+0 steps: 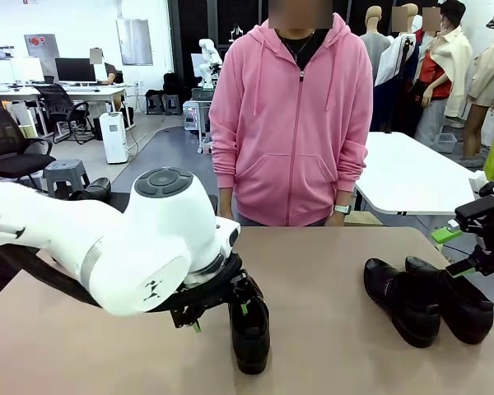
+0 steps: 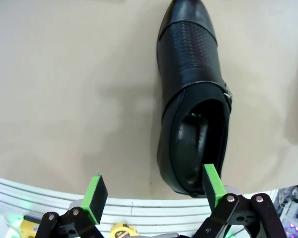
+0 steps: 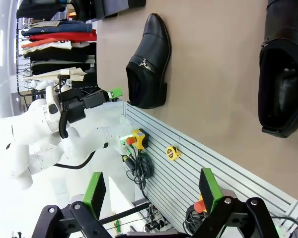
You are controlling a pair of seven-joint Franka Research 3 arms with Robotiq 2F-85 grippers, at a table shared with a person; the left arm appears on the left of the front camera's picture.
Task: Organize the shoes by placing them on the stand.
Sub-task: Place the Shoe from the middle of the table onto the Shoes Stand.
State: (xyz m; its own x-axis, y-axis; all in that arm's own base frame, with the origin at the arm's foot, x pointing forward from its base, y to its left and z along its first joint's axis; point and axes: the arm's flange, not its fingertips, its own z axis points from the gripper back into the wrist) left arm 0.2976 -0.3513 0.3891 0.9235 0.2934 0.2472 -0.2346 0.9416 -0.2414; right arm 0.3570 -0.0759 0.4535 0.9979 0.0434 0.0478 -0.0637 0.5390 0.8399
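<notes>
Shoes: I see three black loafers on the table [image 1: 329, 271]. The middle shoe [image 1: 249, 327] stands alone on its sole. The inner right shoe [image 1: 399, 300] and outer right shoe [image 1: 457, 306] sit side by side, well apart from it.
Left claw: The left gripper [image 2: 154, 181] is spread wide over the heel end of the middle shoe. One green pad [image 2: 212, 184] is above the heel rim and the other is over bare table. It holds nothing.
Right claw: The right gripper [image 1: 453, 252] is also spread wide and empty, held still high up, off to the side of the right shoes near the table's edge.
Handling: I judge each shoe light enough for one arm. The heel looks stiff, the perforated front softer, and the glossy leather may be slippery.
Grip: I would pinch the heel wall, one pad inside the opening and one outside. I expect the toe to droop once the shoe is lifted.
Surface: The tabletop is tan, matte and flat. A grooved metal rail runs along one edge, with a yellow tape measure [image 3: 172, 152] on it.
Room: A person in a pink hoodie [image 1: 292, 115] stands at the far edge. Behind them are desks, office chairs and a white table.
</notes>
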